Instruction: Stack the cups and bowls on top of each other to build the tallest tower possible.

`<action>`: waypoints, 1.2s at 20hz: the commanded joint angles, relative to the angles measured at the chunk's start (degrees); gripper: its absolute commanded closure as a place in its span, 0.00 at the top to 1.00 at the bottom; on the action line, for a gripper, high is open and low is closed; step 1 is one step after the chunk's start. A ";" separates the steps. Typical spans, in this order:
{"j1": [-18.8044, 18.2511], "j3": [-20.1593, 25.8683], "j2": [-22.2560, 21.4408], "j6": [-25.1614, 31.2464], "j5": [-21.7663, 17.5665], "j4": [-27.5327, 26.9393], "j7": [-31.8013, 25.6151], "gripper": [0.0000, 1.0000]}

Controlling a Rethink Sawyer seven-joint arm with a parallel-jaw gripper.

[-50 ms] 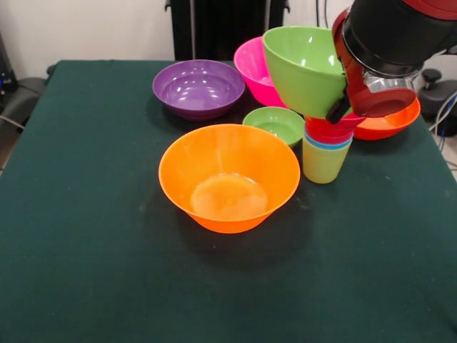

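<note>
green table (86, 271), gripper (339, 107) at lime bowl (303, 68)

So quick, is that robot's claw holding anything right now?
Gripper: it sits at the lime green bowl atop the tower, and it is closed on the bowl.
</note>
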 commanded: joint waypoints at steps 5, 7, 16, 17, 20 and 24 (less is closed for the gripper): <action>1.43 10.67 -1.78 -0.80 -4.12 3.81 -2.74 0.00; 1.11 11.64 -2.20 -0.98 -4.06 4.36 -3.46 0.00; 0.14 15.90 -3.93 -1.37 -4.63 6.62 -5.87 0.00; 0.22 16.19 -4.12 -1.24 -4.78 6.95 -6.09 0.00; 0.45 16.93 -4.92 -1.53 -5.61 8.34 -6.72 0.00; 0.52 17.59 -5.35 -1.67 -6.54 9.06 -6.86 0.00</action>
